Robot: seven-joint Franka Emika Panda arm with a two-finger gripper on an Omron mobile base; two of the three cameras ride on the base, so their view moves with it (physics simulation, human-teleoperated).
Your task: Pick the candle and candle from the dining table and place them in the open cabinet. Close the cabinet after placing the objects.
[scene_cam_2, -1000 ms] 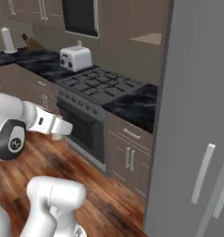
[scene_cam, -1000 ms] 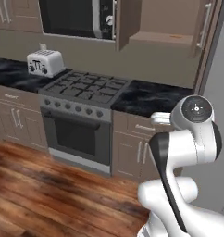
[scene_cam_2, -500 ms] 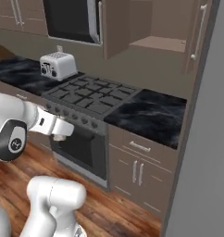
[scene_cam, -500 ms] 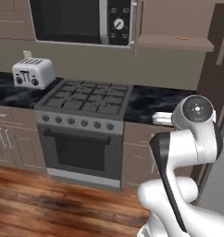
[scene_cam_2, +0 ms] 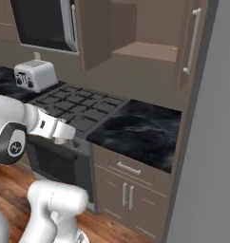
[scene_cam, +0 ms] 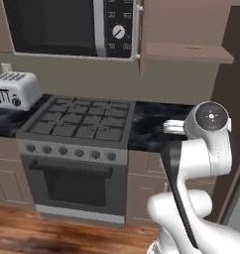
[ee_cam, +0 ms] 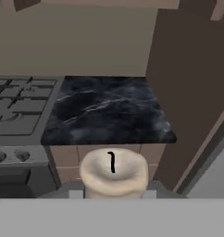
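A short cream candle [ee_cam: 114, 176] with a black wick stands upright in the hand view, and my gripper [ee_cam: 114, 193] is shut on it, its tips mostly hidden behind the wax. In the right base view the hand [scene_cam_2: 64, 134] hangs in front of the stove's edge, above counter height. The brown cabinet [scene_cam_2: 148, 50] stands open above the black counter, its shelf [scene_cam: 186, 50] bare but for a small tan speck [scene_cam: 193, 47] too small to name. Its doors [scene_cam_2: 193, 42] swing outward. The dining table is out of view.
A grey gas stove [scene_cam: 80, 126] lies left of the black marble counter [scene_cam_2: 136, 130]. A black microwave [scene_cam: 67, 27] hangs above it and a toaster [scene_cam: 13, 92] sits far left. A tall grey panel [scene_cam_2: 207, 142] bounds the right side. Drawers [scene_cam_2: 129, 168] sit under the counter.
The base has driven closer, so the stove, microwave and open cabinet loom larger and have shifted left in both base views. The grip on the candle is unchanged.
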